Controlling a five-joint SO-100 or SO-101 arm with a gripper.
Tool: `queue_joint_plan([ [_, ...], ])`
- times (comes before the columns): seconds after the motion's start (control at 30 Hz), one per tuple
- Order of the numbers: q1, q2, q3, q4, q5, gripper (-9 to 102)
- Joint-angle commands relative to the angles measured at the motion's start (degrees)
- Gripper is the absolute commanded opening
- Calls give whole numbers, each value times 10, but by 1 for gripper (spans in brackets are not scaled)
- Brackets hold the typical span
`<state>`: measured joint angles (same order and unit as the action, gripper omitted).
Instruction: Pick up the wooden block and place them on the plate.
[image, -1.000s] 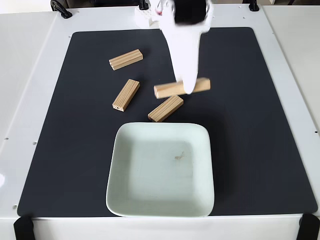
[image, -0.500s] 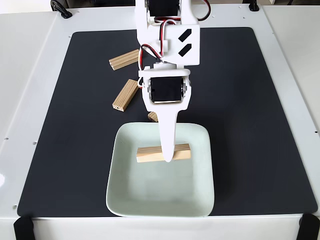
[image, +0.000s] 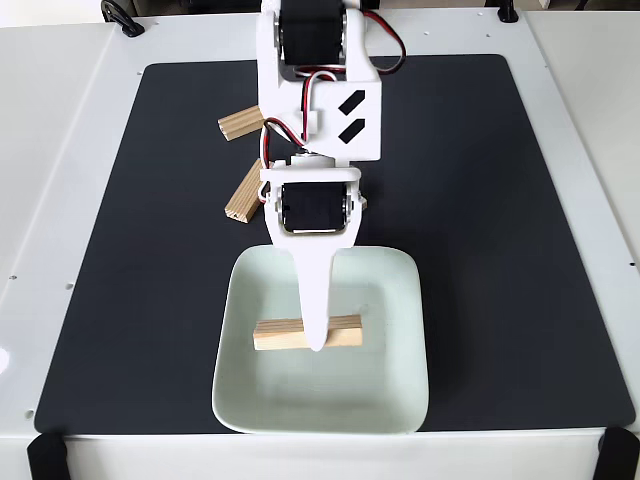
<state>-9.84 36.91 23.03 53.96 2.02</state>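
Claw (image: 317, 338) over the plate (image: 400, 390), lower middle of the frame.
It grips one wooden block (image: 282, 334), lying crosswise.

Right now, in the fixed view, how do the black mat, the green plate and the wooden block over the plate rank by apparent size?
1. Black mat, largest.
2. Plate.
3. Wooden block at the end effector, smallest.

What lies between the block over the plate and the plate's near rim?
Bare plate floor between the block and the near rim, in the fixed view.
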Motion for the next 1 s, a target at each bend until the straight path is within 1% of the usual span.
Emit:
queue_joint_plan([
  [0.0, 8, 1, -40, -6, 6, -1],
  [0.3, 13, -18, -52, -6, 6, 0],
  [0.37, 12, -17, -51, -6, 6, 1],
  [0.43, 11, -13, -46, -5, 6, 9],
  [0.57, 11, -9, -41, 1, 6, 28],
  [0.67, 11, -6, -41, 2, 6, 36],
  [0.8, 11, 23, -25, 3, 6, 36],
  [0.9, 11, 78, 45, 8, 3, 36],
  [0.97, 11, 141, 109, 26, -2, 32],
])
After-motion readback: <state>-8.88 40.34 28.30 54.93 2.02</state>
